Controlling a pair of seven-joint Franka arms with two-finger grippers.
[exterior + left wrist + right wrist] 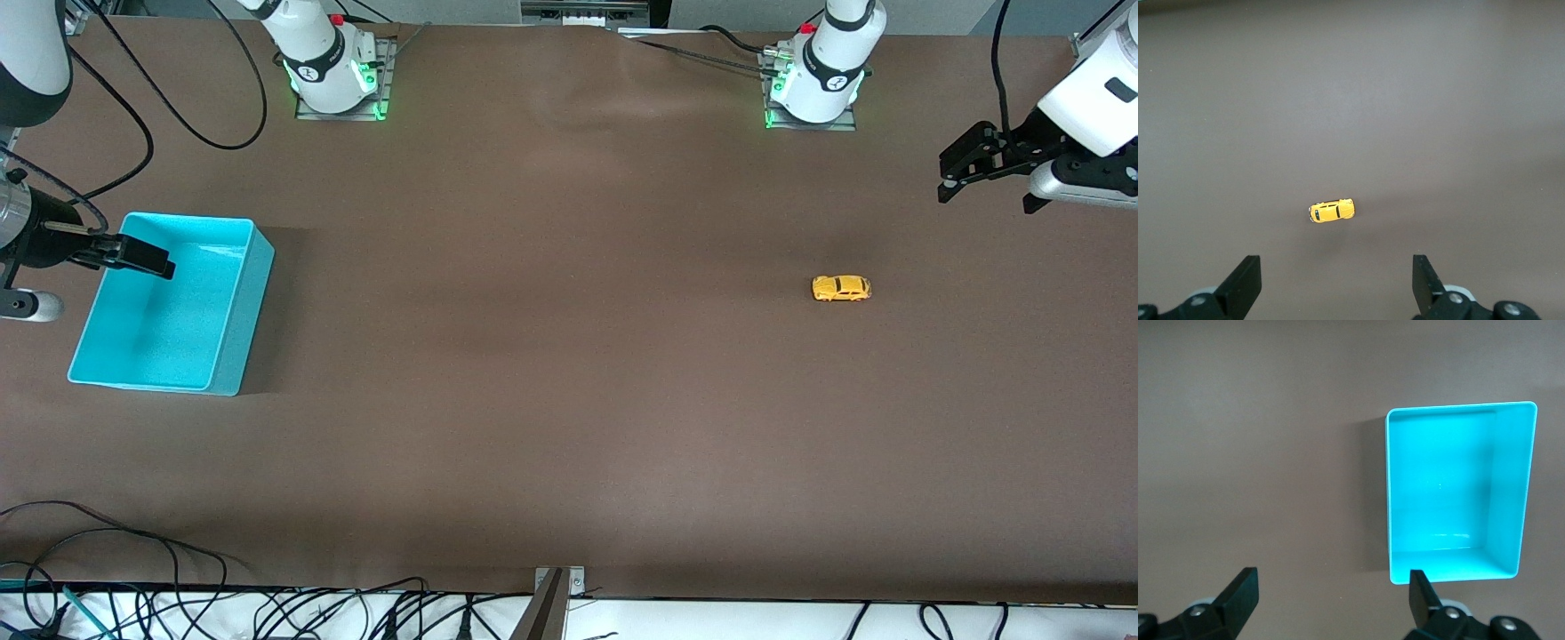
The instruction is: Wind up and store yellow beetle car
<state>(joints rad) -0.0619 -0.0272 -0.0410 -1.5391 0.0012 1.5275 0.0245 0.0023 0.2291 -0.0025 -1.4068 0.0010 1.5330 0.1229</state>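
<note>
The yellow beetle car (841, 288) stands on its wheels on the brown table, toward the left arm's end. It also shows in the left wrist view (1331, 211). My left gripper (987, 197) hangs open and empty high in the air over the table top at that end, apart from the car; its jaws (1337, 280) stand wide with bare table between them. The turquoise bin (258, 276) sits empty at the right arm's end. My right gripper (164, 264) hangs open and empty over the bin's edge (1331, 597). The bin (1508, 487) shows empty in the right wrist view.
Two robot bases (333, 67) (813, 80) stand along the table's edge farthest from the front camera. Loose cables (133, 569) and a metal bracket (556, 596) lie at the edge nearest that camera. Brown table surface (551, 356) lies between bin and car.
</note>
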